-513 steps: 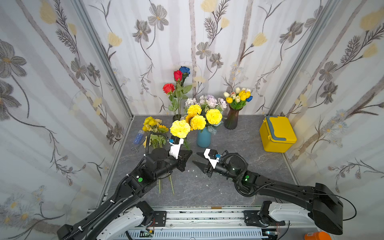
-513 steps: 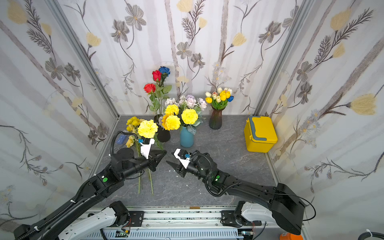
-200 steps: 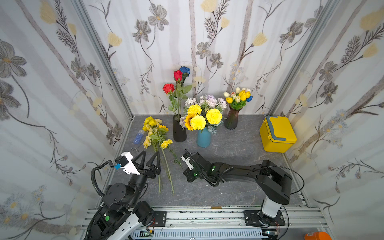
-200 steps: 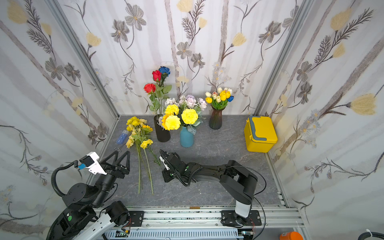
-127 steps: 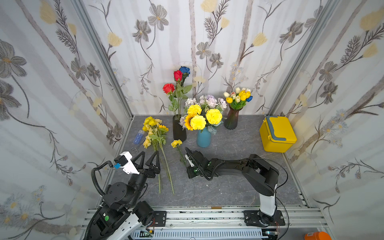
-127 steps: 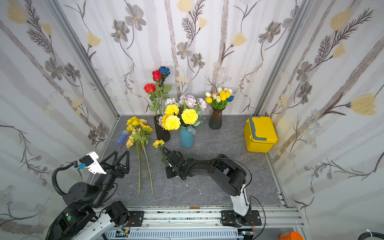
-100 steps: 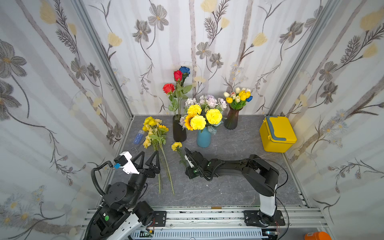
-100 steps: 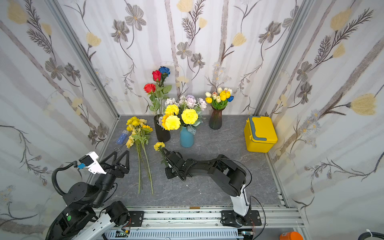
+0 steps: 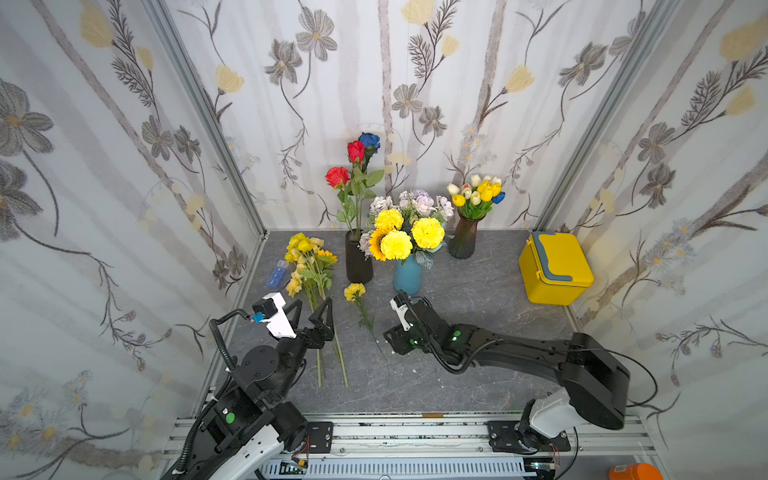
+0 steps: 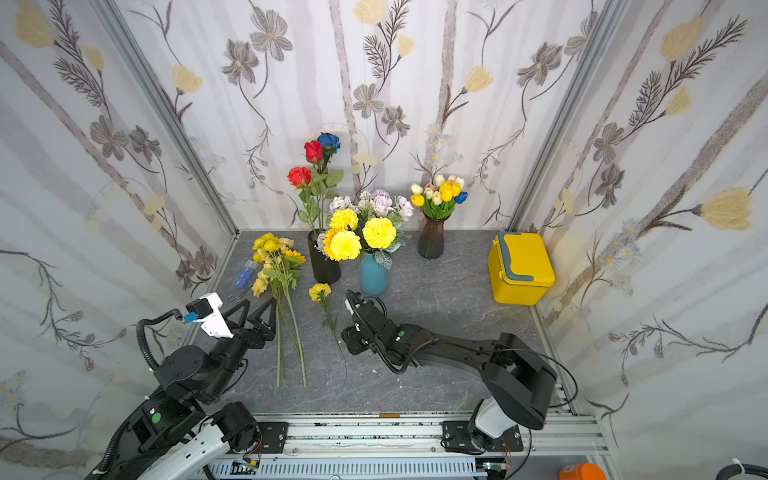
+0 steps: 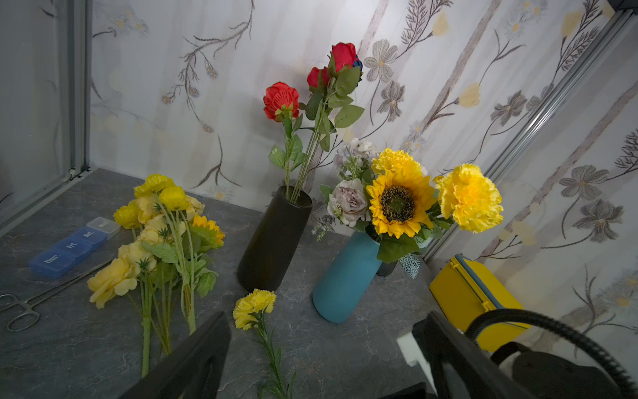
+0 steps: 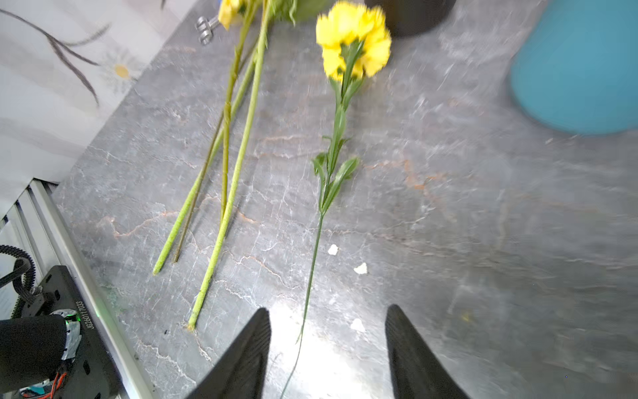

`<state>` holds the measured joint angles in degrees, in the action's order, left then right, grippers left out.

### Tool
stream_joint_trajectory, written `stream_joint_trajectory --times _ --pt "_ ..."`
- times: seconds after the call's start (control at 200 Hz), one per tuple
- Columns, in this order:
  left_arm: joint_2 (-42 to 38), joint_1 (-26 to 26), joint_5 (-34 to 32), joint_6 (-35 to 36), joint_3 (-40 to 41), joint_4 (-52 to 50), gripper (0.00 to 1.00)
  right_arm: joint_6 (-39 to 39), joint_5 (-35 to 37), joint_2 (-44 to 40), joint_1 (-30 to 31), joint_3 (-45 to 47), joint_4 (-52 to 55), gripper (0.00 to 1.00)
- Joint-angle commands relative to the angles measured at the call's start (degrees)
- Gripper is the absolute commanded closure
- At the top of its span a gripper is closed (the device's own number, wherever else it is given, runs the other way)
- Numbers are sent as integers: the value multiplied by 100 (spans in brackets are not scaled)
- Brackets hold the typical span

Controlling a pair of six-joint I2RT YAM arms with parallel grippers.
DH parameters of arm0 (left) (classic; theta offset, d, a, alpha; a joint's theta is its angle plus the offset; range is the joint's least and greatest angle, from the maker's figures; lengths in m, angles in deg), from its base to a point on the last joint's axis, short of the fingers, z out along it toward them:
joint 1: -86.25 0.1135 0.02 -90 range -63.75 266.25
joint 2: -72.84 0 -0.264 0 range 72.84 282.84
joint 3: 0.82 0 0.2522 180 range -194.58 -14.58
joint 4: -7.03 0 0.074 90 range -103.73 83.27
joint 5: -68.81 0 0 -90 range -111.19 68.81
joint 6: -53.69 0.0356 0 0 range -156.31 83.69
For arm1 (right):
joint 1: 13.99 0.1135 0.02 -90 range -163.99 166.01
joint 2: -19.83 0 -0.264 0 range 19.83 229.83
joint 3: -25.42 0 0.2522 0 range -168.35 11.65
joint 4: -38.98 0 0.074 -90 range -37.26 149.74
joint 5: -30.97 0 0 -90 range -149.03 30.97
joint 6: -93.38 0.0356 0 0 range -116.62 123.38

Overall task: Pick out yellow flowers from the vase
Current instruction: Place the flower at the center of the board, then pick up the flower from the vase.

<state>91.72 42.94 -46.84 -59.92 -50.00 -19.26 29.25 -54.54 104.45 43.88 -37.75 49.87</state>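
Three yellow carnations and a sunflower stand with pale blooms in the blue vase. One yellow carnation lies flat on the table in front of the vases. Its thin stem runs between the fingertips of my right gripper, which is open and not gripping it. A pile of yellow flowers lies at the left. My left gripper hangs open and empty above their stems.
A black vase holds red and blue roses. A dark glass vase holds mixed tulips, some yellow. A yellow box sits at the right wall. A blue pill organiser and metal forceps lie by the left wall.
My right gripper has set the single yellow carnation down right of the pile, opened off its stem and drawn back a little. The left arm has moved a little to the right over the last second.
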Motion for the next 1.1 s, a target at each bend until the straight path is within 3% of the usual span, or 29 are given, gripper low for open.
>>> stream_joint_trajectory --times 0.0,0.295,0.42,0.749,1.094 --pt "106 -2 46 -63 86 247 10 -624 639 -543 1 308 -696 41" --pt "240 -5 166 -236 406 618 9 -2482 1317 -1711 -296 1535 -3513 42" --pt "183 -3 236 -341 587 683 9 -2631 1383 -1703 -599 1503 -3910 43" --pt "225 2 244 -267 836 911 8 -3584 987 -790 -728 1388 -6146 45" --pt "50 7 144 -204 882 831 8 -4100 694 214 -981 311 -6187 46"
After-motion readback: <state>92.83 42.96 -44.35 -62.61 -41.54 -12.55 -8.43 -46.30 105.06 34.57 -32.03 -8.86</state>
